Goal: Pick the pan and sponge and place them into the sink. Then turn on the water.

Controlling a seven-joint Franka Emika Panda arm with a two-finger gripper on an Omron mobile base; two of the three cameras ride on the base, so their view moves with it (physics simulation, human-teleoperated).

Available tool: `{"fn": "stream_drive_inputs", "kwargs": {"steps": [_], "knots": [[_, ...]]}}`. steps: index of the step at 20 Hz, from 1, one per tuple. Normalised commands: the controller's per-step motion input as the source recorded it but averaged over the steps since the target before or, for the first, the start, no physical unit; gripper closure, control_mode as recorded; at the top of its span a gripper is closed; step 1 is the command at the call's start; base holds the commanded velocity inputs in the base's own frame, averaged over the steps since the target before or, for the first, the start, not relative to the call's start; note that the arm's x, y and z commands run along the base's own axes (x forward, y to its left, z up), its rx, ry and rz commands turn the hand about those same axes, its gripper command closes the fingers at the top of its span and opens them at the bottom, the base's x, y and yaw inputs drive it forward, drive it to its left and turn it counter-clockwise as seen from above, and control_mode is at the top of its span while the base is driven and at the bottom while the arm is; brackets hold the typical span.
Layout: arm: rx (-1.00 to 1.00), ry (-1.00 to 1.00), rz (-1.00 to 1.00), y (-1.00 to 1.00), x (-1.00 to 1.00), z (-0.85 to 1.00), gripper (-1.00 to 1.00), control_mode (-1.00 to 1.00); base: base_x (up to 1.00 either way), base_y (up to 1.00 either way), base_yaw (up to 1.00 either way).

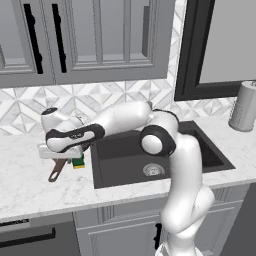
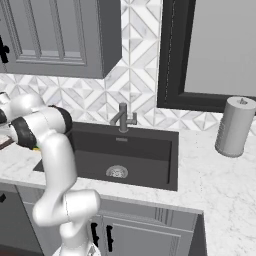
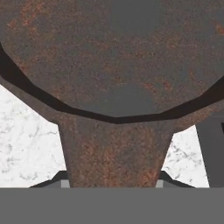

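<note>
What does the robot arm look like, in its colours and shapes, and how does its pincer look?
The arm is made of smooth, rounded white segments joined by dark, almost black joint rings, one plain at the elbow. No cables or markings show. The hand section has a dark band, then a flat pale grey block. Of the pincer only two small dark fingertips show, each with a light grey patch.

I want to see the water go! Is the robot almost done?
Not yet. The sink holds only its drain, and the faucet is dry. The gripper is down at the pan handle, fingertips either side. The sponge waits on the counter beside it.
</note>
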Motion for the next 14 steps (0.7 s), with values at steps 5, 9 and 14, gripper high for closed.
{"fn": "stream_drive_inputs", "kwargs": {"steps": [5, 9, 14], "knots": [[-0.01, 0.01, -0.3, -1.0, 0.22, 0.0, 1.0, -1.0, 0.0, 0.0, 0.0], [0.0, 0.0, -0.37, -1.0, 0.18, -0.02, 1.0, -1.0, 0.0, 0.0, 0.0], [0.0, 0.01, -0.39, -1.0, 0.26, -0.2, 1.0, -1.0, 0.0, 0.0, 0.0]]}}
